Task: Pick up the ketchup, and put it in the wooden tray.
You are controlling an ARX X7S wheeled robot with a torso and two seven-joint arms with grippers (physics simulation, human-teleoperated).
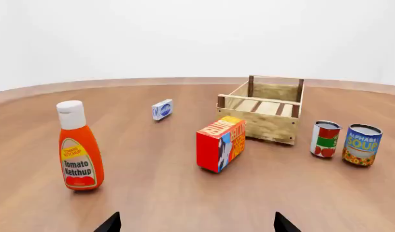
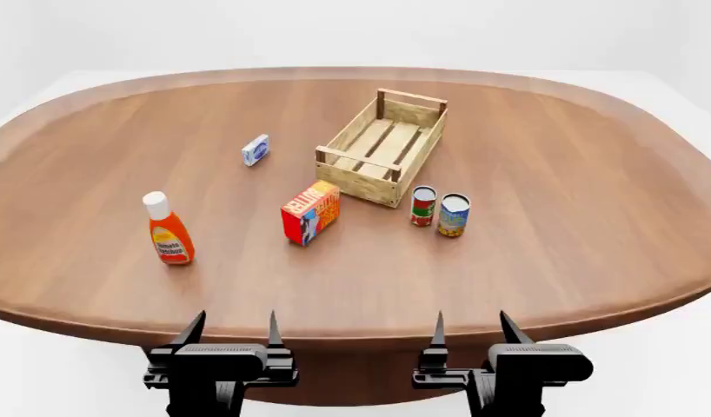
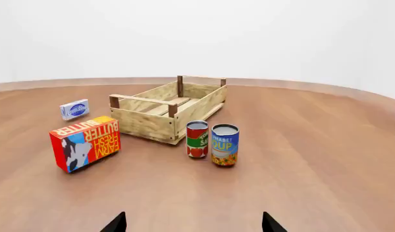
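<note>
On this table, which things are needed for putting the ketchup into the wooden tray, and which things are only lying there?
Needed for the job:
ketchup bottle, standing upright
wooden tray, nothing in it
left claw, the nearer one to the bottle, open

Only lying there:
butter box
red-labelled can
soup can
small blue and white box
</note>
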